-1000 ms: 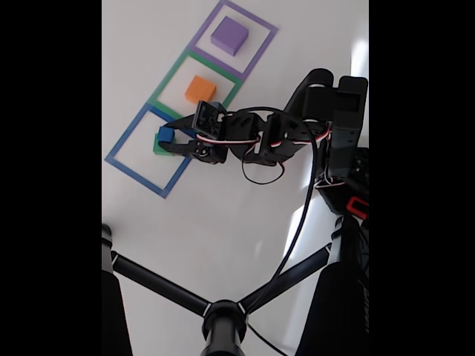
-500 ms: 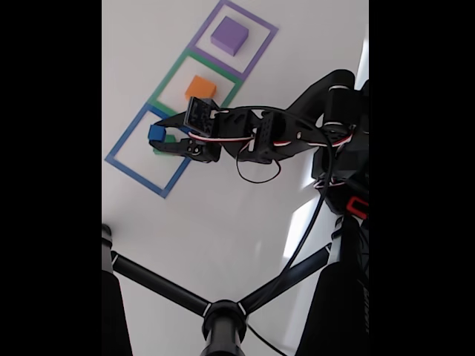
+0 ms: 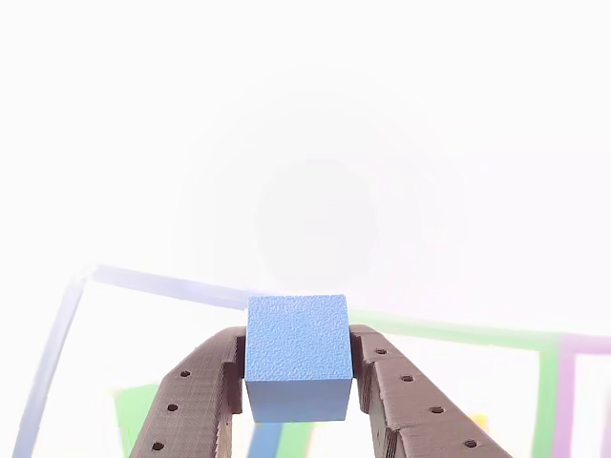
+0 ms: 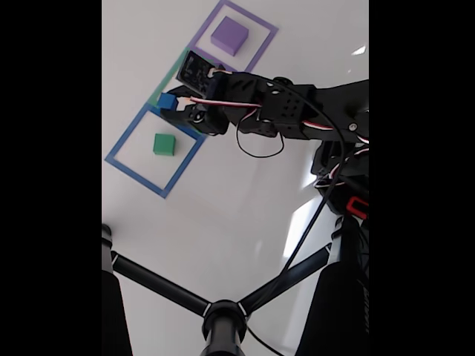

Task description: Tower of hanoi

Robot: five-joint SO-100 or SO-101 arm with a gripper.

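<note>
Blue foam, that is what the small blue cube (image 3: 297,355) looks like, pinched between the two dark printed fingers (image 3: 191,401) of the end effector (image 4: 175,106), which is clamped on it from both sides. From the fixed view it hangs off the table (image 4: 223,215), over the boundary where the blue taped square (image 4: 136,170) meets the green taped square (image 4: 159,90). A green cube (image 4: 164,144) sits alone inside the blue square, and a purple cube (image 4: 228,35) rests in the purple taped square (image 4: 261,46) at the far end. The arm covers most of the green square, so I cannot tell what lies in it. The grip looks shallow to me: only the fingertips hold the lower half of the cube. If the arm swings fast or lowers off-centre, I would expect the cube to twist out, or land crooked and slide off whatever it is meant to stack on
</note>
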